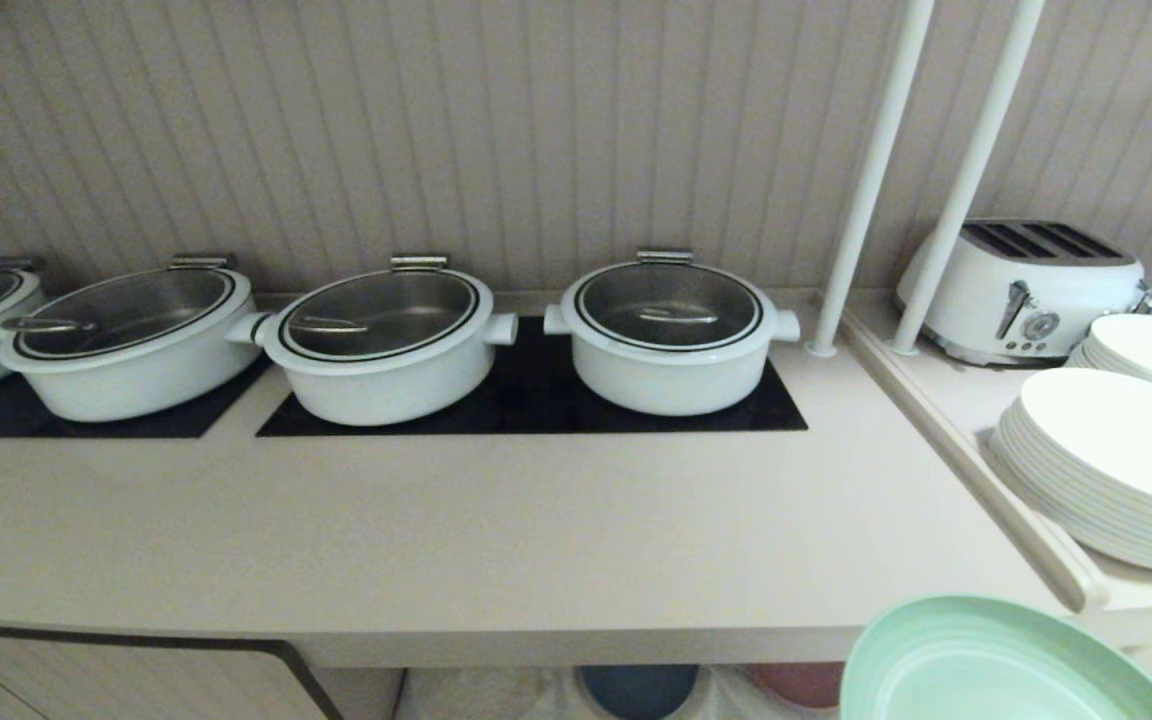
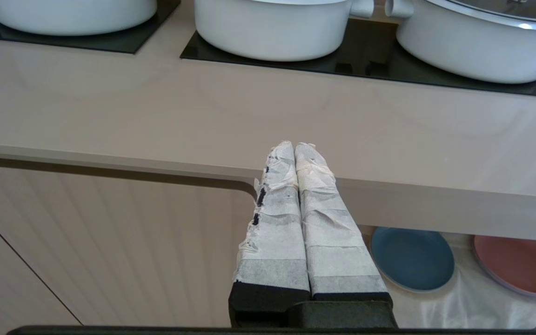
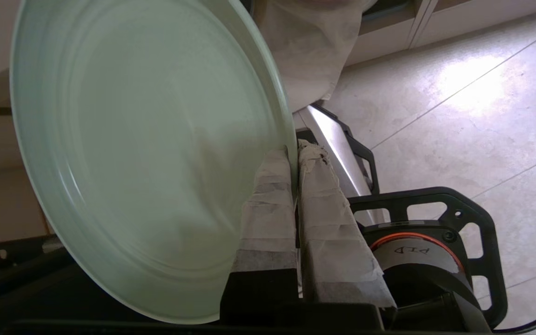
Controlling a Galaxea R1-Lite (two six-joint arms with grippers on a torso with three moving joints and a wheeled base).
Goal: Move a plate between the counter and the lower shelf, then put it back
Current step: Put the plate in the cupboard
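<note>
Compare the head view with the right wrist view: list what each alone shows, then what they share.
Head view only: the counter, three full white pots, a toaster and white plate stacks. Right wrist view only: the right claw shut on the plate's rim, tiled floor and the robot's base. Both: the mint-green plate, held off the counter.

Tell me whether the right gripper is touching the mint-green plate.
Touching. The right wrist view shows the right gripper shut on the plate, its taped fingers pinching the rim from both sides.
</note>
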